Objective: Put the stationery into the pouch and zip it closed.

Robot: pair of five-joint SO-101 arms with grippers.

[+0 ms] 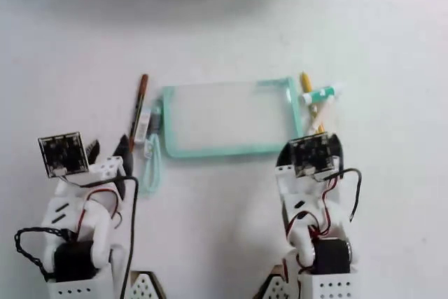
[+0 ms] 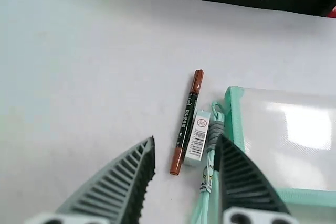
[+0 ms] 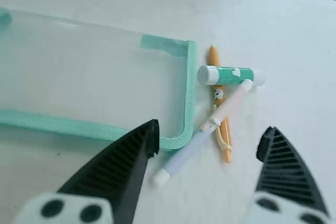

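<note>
A clear pouch (image 1: 227, 118) with a mint-green border lies flat mid-table, also seen as the pouch (image 2: 286, 140) and the pouch (image 3: 89, 90). Left of it lie a brown marker (image 1: 138, 110), a small white eraser (image 1: 142, 129) and the pouch's green cord (image 1: 151, 166). My left gripper (image 2: 186, 153) hovers open just short of the marker (image 2: 188, 121) and eraser (image 2: 197, 136). At the pouch's right end lie a green-white glue stick (image 3: 227, 75), an orange pen (image 3: 220, 106) and a pale lilac pen (image 3: 202, 136). My right gripper (image 3: 207, 140) hangs open over those pens.
The white table (image 1: 224, 33) stretches bare behind the pouch up to a dark far edge. Both arm bases (image 1: 77, 257) stand at the near edge, with loose black cables beside them.
</note>
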